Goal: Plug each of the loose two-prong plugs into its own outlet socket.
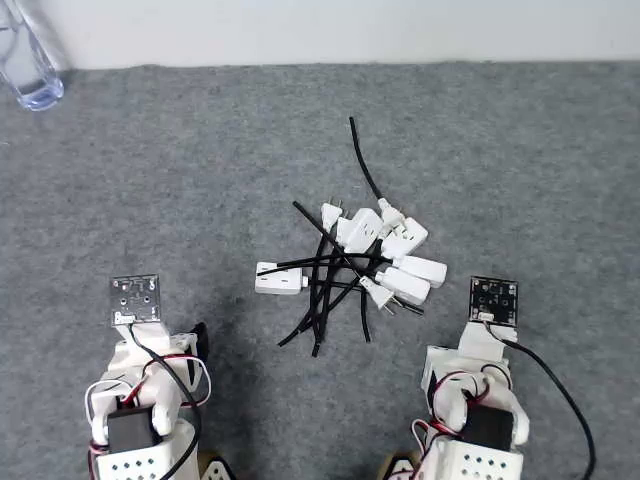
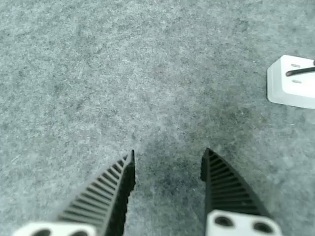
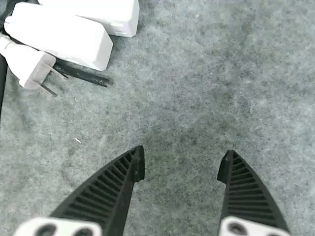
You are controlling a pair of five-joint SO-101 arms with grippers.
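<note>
Right now the grey counter [image 1: 520,150] carries a tangled heap of white plugs and sockets [image 1: 385,255] slightly toward 3 o'clock of its middle, with black cords [image 1: 320,300] running through it and trailing out toward 12 and 7 o'clock. A lone socket block [image 1: 279,278] lies at the heap's 9 o'clock edge with a cord across its top. The left arm [image 1: 140,410] sits at 7 o'clock and the right arm [image 1: 475,410] at 5 o'clock, both well apart from the heap. In its own wrist view the left gripper [image 2: 167,160] hangs low over bare counter, its jaws partly open with nothing between them and the lone socket block [image 2: 293,81] off ahead. The right gripper [image 3: 184,162] is likewise partly open and empty, and ahead of it a two-prong plug [image 3: 29,66] lies with its prongs bare, just beside two white socket blocks [image 3: 64,34]. A clear bottle [image 1: 28,60] stands at the 11 o'clock corner
</note>
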